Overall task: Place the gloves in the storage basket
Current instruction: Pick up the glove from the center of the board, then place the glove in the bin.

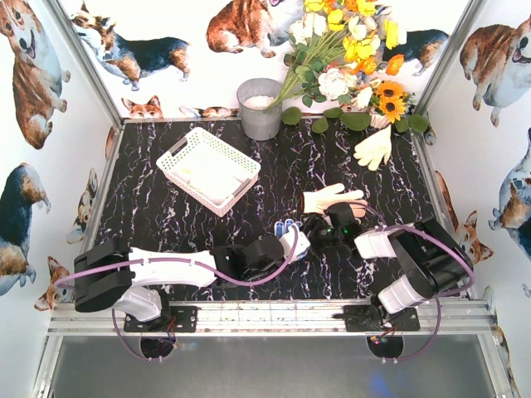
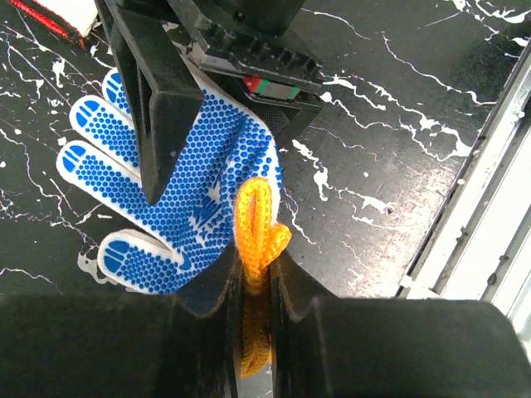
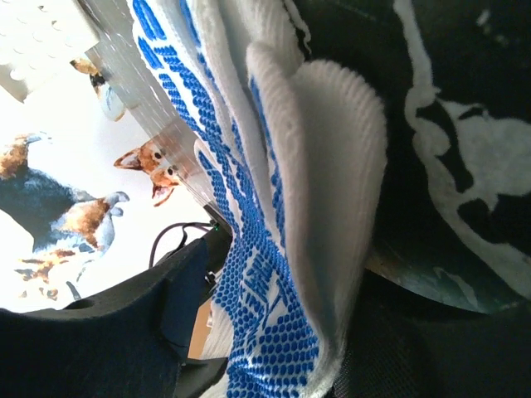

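A blue-and-white dotted glove (image 1: 290, 237) with an orange loop (image 2: 255, 217) hangs between both grippers at the front centre. My left gripper (image 2: 257, 259) is shut on that loop. My right gripper (image 3: 282, 332) is closing on the same glove (image 3: 274, 249), with one finger (image 2: 162, 108) lying across its palm. A cream glove (image 1: 330, 200) lies just behind the right gripper (image 1: 314, 232). Another cream glove (image 1: 374, 148) lies at the back right. The white lattice storage basket (image 1: 176, 155) stands at the back left, apart from both grippers, with a pale shape inside.
A grey metal bucket (image 1: 260, 109) stands at the back centre. A bunch of artificial flowers (image 1: 348, 58) leans over the back right. Printed walls close in both sides. The aluminium rail (image 1: 265, 317) runs along the near edge.
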